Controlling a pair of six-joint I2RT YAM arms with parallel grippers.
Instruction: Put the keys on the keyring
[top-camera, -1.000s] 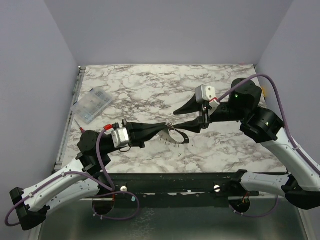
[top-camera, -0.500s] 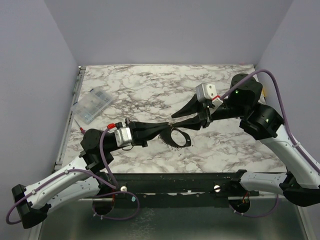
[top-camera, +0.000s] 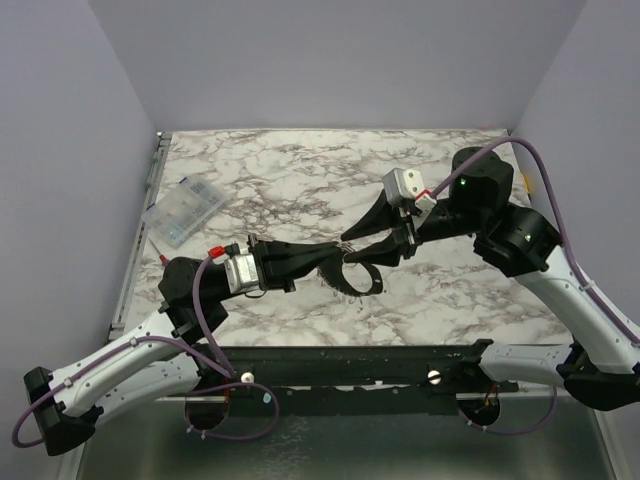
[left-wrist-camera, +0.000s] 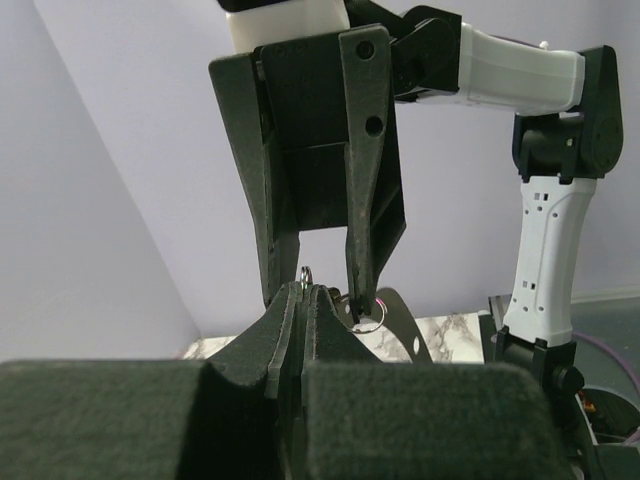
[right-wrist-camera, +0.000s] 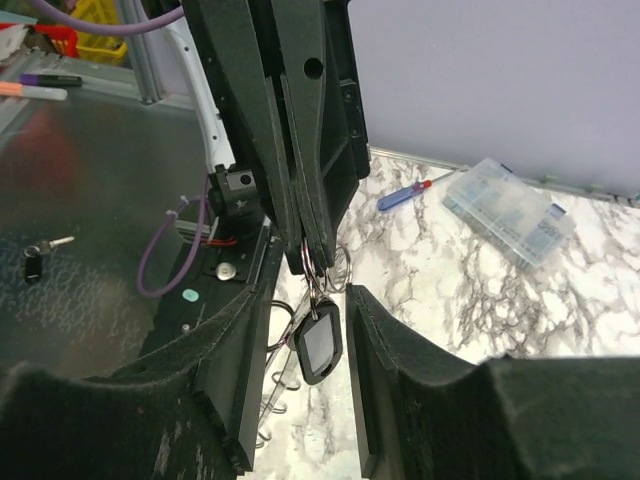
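My left gripper (top-camera: 338, 258) reaches in from the left, shut on a small silver split ring (left-wrist-camera: 305, 274). From that ring hangs the key (right-wrist-camera: 320, 345), a black oblong tag with a pale centre. In the right wrist view the tag dangles free between the parted fingers of my right gripper (right-wrist-camera: 312, 300), with a gap on each side. A second small silver ring (left-wrist-camera: 368, 318) sits at one right fingertip (left-wrist-camera: 360, 300). The keyring (top-camera: 364, 283), a thin hoop with holes in its band (left-wrist-camera: 408, 325), hangs in the air from my left gripper.
A clear plastic box (top-camera: 183, 212) sits at the table's left edge, with a screwdriver (right-wrist-camera: 405, 195) beside it. The black front rail (top-camera: 350, 362) runs along the near edge. Purple cables loop off both arms.
My right gripper has shifted slightly left, so its fingers now stand either side of the left gripper's tip and the hanging key. The left gripper stays shut.
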